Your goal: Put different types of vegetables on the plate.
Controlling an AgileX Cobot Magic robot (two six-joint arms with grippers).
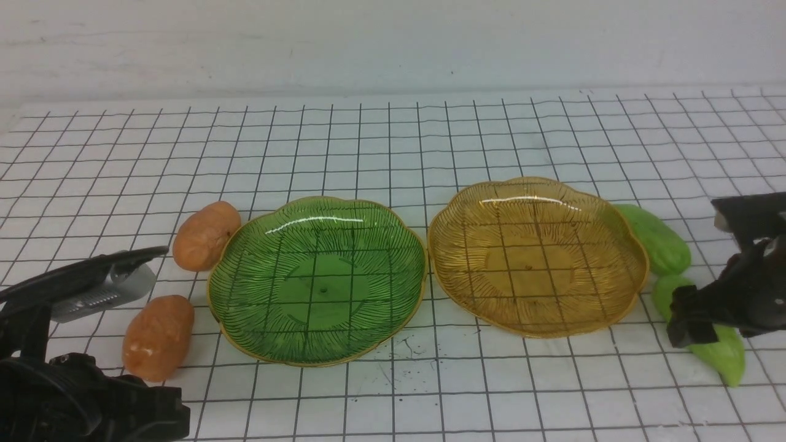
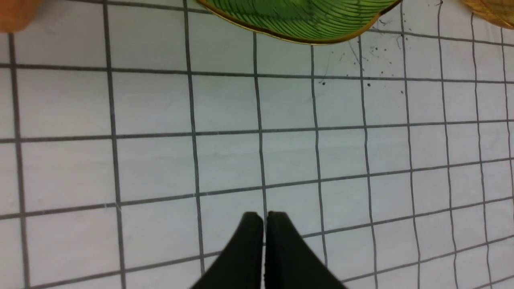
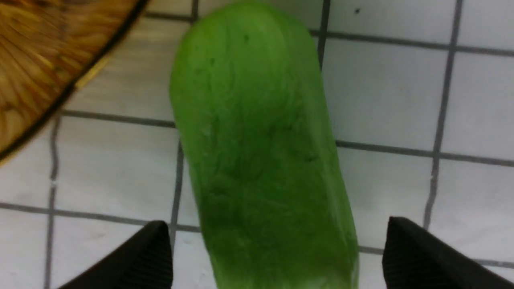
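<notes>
Your right end effector stood wide open, low over the right side of the bench; its jaws straddled the near cucumber, one on each side, with a gap showing between each tip and the green skin, so nothing was gripped; that cucumber lay flat on the bench just beside the amber plate, its middle hidden behind the end effector in the front view; the far cucumber lay behind it, close against the amber plate's rim, though you could not tell whether it touched; your left end effector was closed, jaws pressed together with nothing between them, above bare grid squares at the left front of the bench, short of the green plate; the far potato lay close against the left rim of the green plate; the near potato lay just beside that rim, nearer to you, apart from the other potato; the two plates sat side by side mid-bench, rims meeting or almost so; all four vegetables lay on the bench, outside the plates
</notes>
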